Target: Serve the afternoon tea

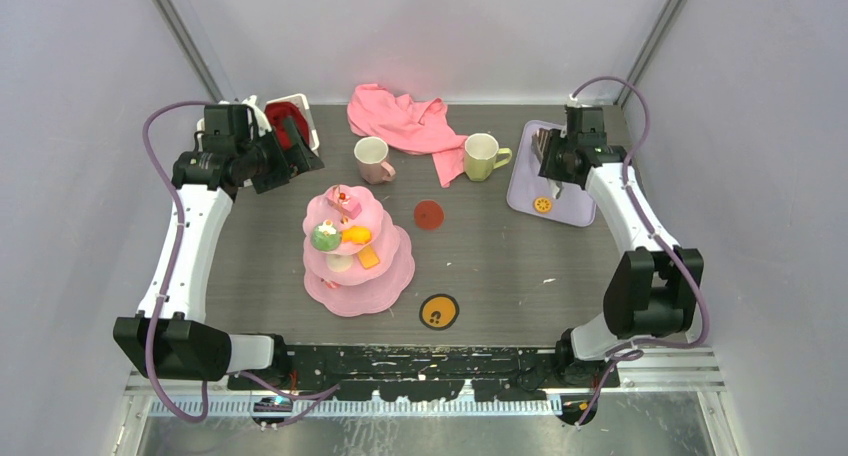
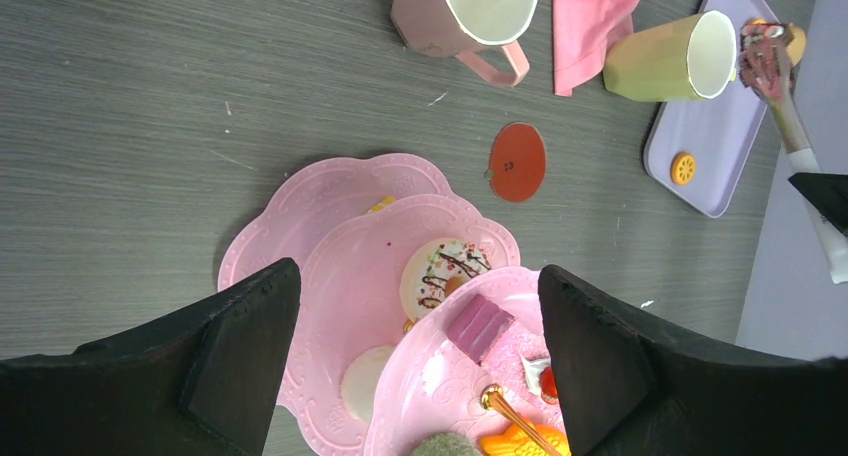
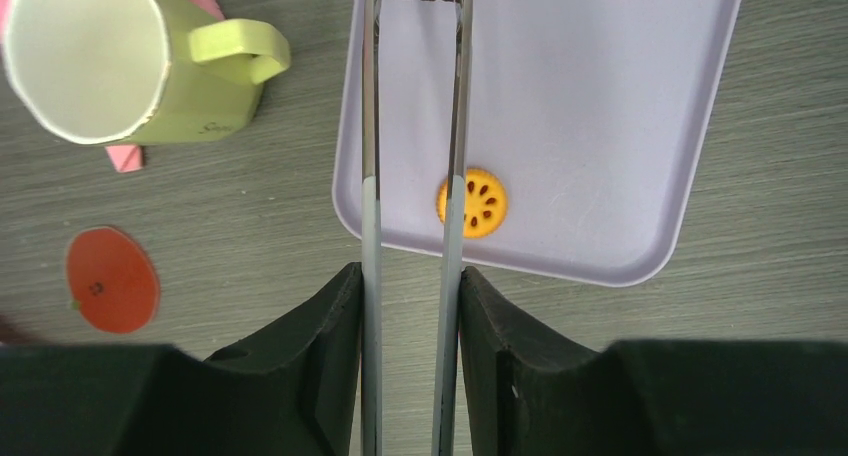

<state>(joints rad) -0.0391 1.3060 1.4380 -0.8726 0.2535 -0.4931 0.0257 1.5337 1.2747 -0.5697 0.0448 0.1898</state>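
I have the right gripper (image 3: pixel 410 301) clamped on a pair of tongs (image 3: pixel 372 126). They reach out over the lilac tray (image 3: pixel 620 96), beside the orange slice toy (image 3: pixel 472 202), which is likely the next piece to lift. Something brown sits at the tips; I can't tell what. My left gripper (image 2: pixel 418 276) hangs with jaws wide apart above the three-tier cake stand (image 1: pixel 385 288), holding nothing and well placed to steady it, I'd judge. The pink mug (image 1: pixel 372 159) and yellow-green mug (image 3: pixel 100 56) wait by the pink cloth (image 1: pixel 400 116).
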